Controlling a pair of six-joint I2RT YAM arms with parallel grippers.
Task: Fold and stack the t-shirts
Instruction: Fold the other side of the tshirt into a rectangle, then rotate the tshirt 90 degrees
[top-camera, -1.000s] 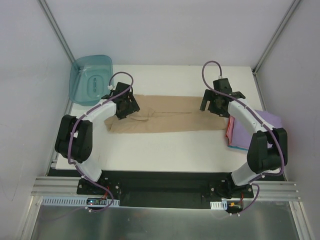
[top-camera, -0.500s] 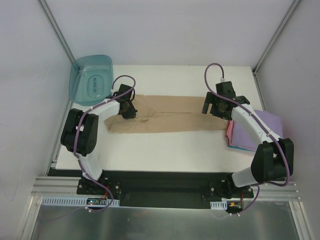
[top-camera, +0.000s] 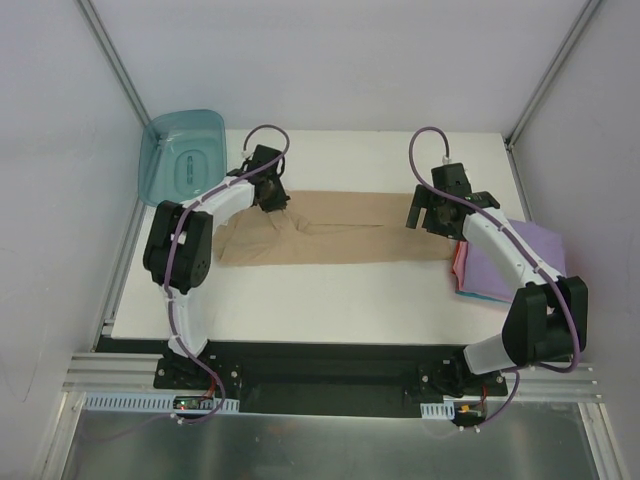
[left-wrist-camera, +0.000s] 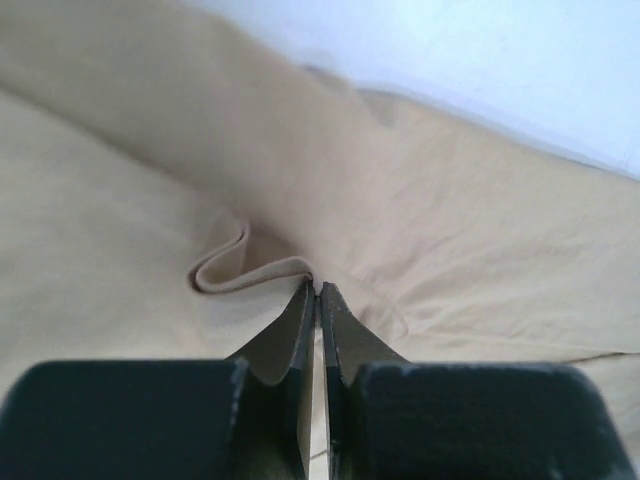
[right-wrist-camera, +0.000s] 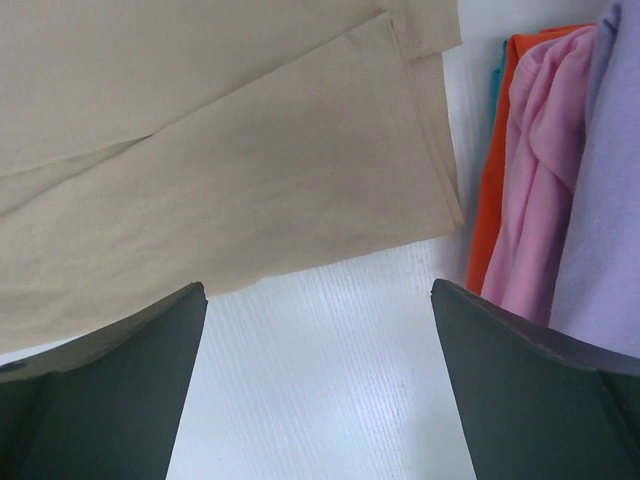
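- The plain tan soft-cloth t-shirt (top-camera: 350, 238) lies as a long band across the middle of the flat white table (top-camera: 330, 300); it looks already folded lengthwise; its right end stops just beside the pile, with a strip of table between them
- At the table's right edge sits a pile of folded shirts; the folded lavender-purple cloth t-shirt (top-camera: 525, 250) is on top and the folded pink cloth t-shirt (right-wrist-camera: 540, 180) is under it; an orange cloth layer (right-wrist-camera: 488, 170) shows lower down; these I judge finished
- The left gripper (left-wrist-camera: 317, 290) is clenched on a raised fold of tan cloth near the shirt's far left corner; the jaws are pressed together with the fabric pinched at their tips
- The right gripper (right-wrist-camera: 318, 295) is released, its jaws spread wide; it hangs over the shirt's right end and grasps nothing
- By my reckoning the task is well past half; what is left is to fold the tan band short crosswise and set it on the pile
- The translucent teal plastic tub (top-camera: 180, 160) stands off the far left corner, apart from the shirts
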